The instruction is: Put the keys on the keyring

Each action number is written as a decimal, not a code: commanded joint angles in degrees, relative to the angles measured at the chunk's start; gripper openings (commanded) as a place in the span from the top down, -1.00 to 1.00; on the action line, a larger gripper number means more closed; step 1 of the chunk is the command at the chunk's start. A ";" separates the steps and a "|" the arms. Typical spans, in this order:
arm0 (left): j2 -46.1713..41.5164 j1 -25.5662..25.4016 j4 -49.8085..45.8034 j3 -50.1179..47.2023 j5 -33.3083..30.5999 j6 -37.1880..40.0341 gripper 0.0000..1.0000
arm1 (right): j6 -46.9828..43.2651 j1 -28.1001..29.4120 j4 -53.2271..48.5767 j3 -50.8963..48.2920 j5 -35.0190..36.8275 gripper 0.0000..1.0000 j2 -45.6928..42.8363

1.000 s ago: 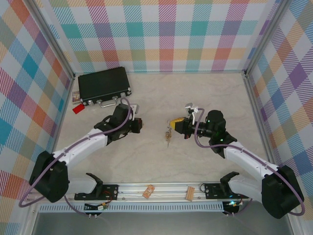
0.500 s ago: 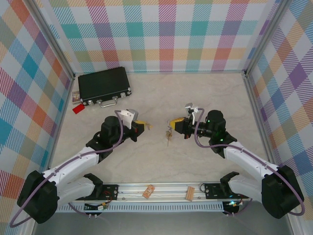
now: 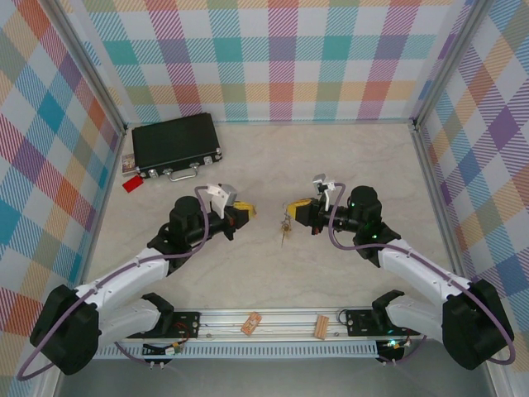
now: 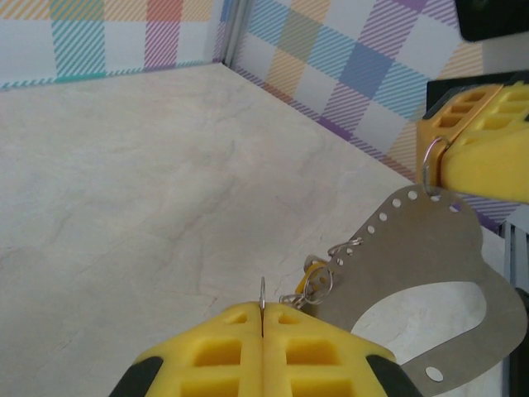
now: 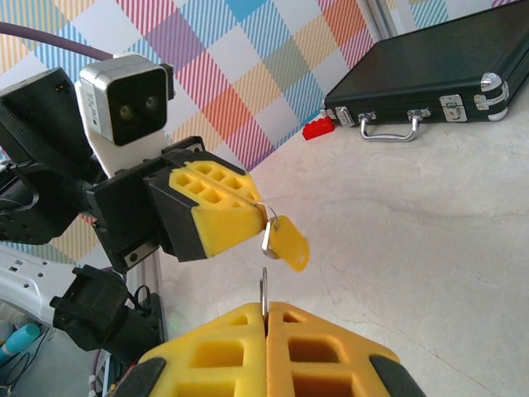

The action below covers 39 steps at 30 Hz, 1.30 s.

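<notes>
Counter point(image 3: 248, 273): both arms meet above its middle. Right pincer point(image 5: 264, 318) clamped on the keyring point(image 4: 413, 248). Left pincer point(image 4: 262, 321) clamped on one key point(image 5: 289, 246), just beside the keyring, not touching. Step: threading. Next likely needs fine alignment with the loop.

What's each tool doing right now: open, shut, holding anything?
Left tool: closed, pinching the small ring of a yellow-headed key.
Right tool: closed, pinching the keyring at its top edge.
</notes>
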 commanded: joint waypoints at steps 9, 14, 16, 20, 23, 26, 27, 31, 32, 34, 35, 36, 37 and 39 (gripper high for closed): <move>3.49 -3.56 9.49 1.26 -3.88 7.67 1.00 | -7.30 0.85 2.63 -0.66 3.14 1.00 -3.53; 2.60 -3.73 12.21 -0.99 -4.49 8.52 1.00 | -16.41 2.72 -0.98 0.49 6.86 1.00 -4.18; 2.04 -3.74 14.22 -2.29 -4.52 8.51 1.00 | -19.87 3.66 -1.73 0.87 8.56 1.00 -3.70; 1.28 -3.83 14.12 -3.01 -4.47 9.09 1.00 | -27.43 5.81 -2.33 1.27 12.90 1.00 -4.38; 0.81 -4.14 14.94 -3.91 -4.22 10.34 1.00 | -34.96 8.38 -3.83 1.64 17.39 1.00 -5.54; 0.49 -4.33 18.86 -6.55 -4.38 11.57 1.00 | -40.54 11.06 -6.66 2.81 22.35 1.00 -6.48; 0.44 -4.44 20.05 -7.33 -4.34 11.84 1.00 | -42.41 11.84 -7.44 3.12 23.42 1.00 -6.58; -0.06 -5.44 21.88 -9.10 -4.53 13.92 1.00 | -50.46 14.93 -10.80 4.65 28.56 1.00 -6.93; -0.29 -6.07 21.85 -9.09 -4.82 14.70 1.00 | -53.04 15.75 -12.53 5.36 29.86 1.00 -6.65; -0.67 -7.39 21.89 -9.09 -5.37 16.07 1.00 | -57.07 17.31 -15.65 7.25 32.35 1.00 -6.00; -0.77 -7.95 21.81 -9.11 -5.59 17.11 1.00 | -58.88 17.97 -17.31 8.16 33.04 1.00 -5.78; -0.92 -8.35 21.88 -9.28 -5.55 18.16 1.00 | -60.51 18.60 -19.42 9.34 33.92 1.00 -5.43; -1.11 -8.79 21.79 -9.29 -6.24 18.38 1.00 | -61.45 18.99 -21.69 10.51 34.57 1.00 -5.25; -1.97 -9.56 21.15 -9.35 -7.45 18.56 1.00 | -63.28 19.18 -24.95 11.73 34.31 1.00 -5.24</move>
